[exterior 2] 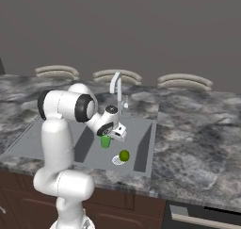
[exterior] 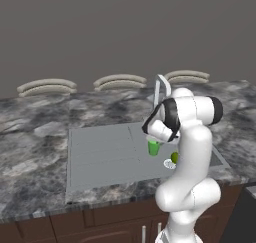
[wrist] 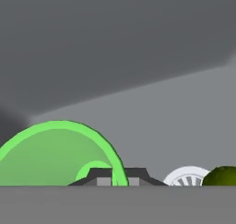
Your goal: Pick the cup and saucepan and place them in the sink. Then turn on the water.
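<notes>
My gripper (exterior: 153,142) is shut on the rim of the bright green cup (exterior: 153,148), which hangs upright over the sink's basin (exterior: 100,157). From the right, the cup (exterior 2: 105,141) sits under the gripper (exterior 2: 106,136), left of the drain (exterior 2: 117,160). In the hand view the cup's rim (wrist: 50,158) runs between the two dark fingertips of the gripper (wrist: 119,177). I cannot tell whether the cup touches the basin floor. The saucepan is out of view.
A small yellow-green ball (exterior: 174,157) lies by the white drain (exterior: 168,163). The curved silver faucet (exterior: 160,84) rises behind the basin. Dark marble counter (exterior: 35,137) surrounds the sink. Pale curved chair backs (exterior: 47,86) stand beyond it.
</notes>
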